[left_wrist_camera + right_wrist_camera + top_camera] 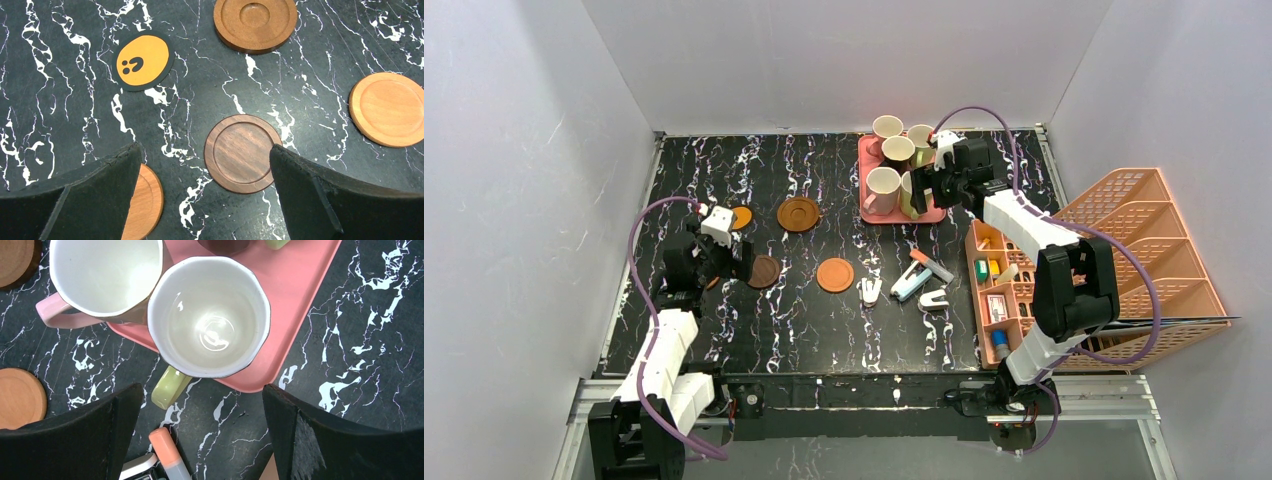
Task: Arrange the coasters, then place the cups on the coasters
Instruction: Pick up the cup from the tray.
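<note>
Several coasters lie on the black marble table (824,330): a yellow smiley one (143,61), a rimmed brown one (255,22), a dark brown one (243,152), an orange one (389,108) and a light wooden one (145,202) half hidden behind my left finger. My left gripper (204,152) hovers open over the table, with the dark brown coaster just right of centre. The cups stand on the pink tray (310,285); a yellow-green cup (209,317) and a pink cup (105,277) are nearest. My right gripper (202,390) is open above the yellow-green cup's handle, holding nothing.
Peach plastic organiser racks (1114,260) fill the right side, holding small items. Markers (924,270) and white clips (870,290) lie between the coasters and the racks. An orange-capped marker (167,450) sits just below my right gripper. White walls enclose the table.
</note>
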Robot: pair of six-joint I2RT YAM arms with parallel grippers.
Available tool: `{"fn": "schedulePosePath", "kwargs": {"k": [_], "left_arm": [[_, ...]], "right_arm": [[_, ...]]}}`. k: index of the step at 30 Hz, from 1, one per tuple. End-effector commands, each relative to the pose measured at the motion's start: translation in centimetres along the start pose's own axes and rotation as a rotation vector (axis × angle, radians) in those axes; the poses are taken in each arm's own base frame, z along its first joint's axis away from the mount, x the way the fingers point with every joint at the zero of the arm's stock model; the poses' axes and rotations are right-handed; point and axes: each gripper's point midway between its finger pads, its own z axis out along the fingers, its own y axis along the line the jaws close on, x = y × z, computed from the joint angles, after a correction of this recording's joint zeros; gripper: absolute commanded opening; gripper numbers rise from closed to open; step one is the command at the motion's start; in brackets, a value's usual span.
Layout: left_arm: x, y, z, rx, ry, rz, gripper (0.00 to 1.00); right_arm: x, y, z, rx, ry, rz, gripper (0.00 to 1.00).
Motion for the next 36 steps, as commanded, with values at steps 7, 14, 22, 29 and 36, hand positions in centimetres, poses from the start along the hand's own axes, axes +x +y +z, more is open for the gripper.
{"fn": "schedulePosePath", "kwargs": {"k": [7, 14, 22, 29, 36], "left_arm": [[-0.4, 0.4, -0.1, -0.014, -0.023, 0.017, 0.98], [-0.4, 0.4, 0.0, -0.012, -0.022, 0.018, 0.98], [-0.3, 0.2, 0.0, -0.005, -0.019, 0.017, 0.98], [-0.2, 0.3, 0.1, -0.003, -0.01, 0.013, 0.98], [-0.3, 0.3, 0.0, -0.011, -0.018, 0.018, 0.98]], "right_arm": [[0.4, -1.0, 1.2, 0.048, 0.01, -0.019, 0.98], [0.8, -1.3, 1.5, 0.061, 0.018, -0.026, 0.98], [1.2, -0.8, 2.3, 0.017, 0.045, -0.036, 0.98], [1.1, -1.1, 2.3, 0.039, 0.036, -0.042, 0.98], [1.4, -1.1, 2.5, 0.034, 0.042, -0.048, 0.94]]}}
